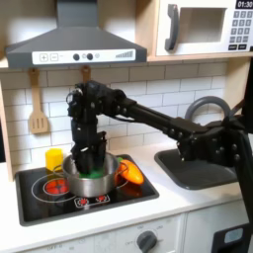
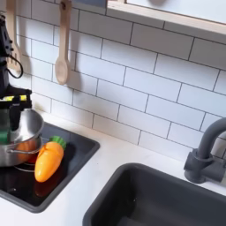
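In the first exterior view the claw (image 1: 87,158) reaches down into a silver pot (image 1: 92,181) standing on the black stove (image 1: 40,203), at the first exterior view's left. Something green (image 1: 87,164) sits at the claw tips inside the pot; whether the fingers are closed on it I cannot tell. A yellow block (image 1: 54,158) stands just behind the pot on its left. An orange carrot (image 2: 48,161) lies on the stove, just beside the pot on its right in both exterior views. A wooden spatula (image 1: 38,107) hangs on the tiled wall behind. The sink (image 2: 168,199) lies to the right in the surface.
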Tool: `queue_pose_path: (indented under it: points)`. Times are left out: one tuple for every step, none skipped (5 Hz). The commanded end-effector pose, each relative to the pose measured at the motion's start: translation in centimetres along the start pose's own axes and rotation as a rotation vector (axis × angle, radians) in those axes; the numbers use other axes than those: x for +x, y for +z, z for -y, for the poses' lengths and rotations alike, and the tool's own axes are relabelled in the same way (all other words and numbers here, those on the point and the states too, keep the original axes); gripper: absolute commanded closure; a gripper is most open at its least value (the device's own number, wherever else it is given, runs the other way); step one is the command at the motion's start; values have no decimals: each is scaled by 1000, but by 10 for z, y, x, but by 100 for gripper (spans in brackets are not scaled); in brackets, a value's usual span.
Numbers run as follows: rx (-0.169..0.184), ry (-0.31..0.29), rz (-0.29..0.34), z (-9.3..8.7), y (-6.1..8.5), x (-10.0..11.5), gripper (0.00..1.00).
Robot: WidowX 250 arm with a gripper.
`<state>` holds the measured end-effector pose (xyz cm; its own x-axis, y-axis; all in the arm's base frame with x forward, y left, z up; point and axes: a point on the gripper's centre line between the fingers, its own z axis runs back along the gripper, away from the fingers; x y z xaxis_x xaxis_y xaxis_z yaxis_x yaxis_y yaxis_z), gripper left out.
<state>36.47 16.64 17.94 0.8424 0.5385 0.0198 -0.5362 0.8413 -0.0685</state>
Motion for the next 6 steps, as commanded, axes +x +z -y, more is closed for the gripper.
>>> queue_pose_path:
  points:
    - [-1, -2, -1, -1, -2, -1, 0]
    - [-15, -16, 8, 2, 5, -1, 0]
    - [-50, -15, -4, 5, 14, -1, 0]
    - [-71, -24, 11, 7, 28, 0, 0]
    - [-77, -8, 16, -2, 33, -1, 0]
    - [-65, -4, 16, -2, 26, 2, 0]
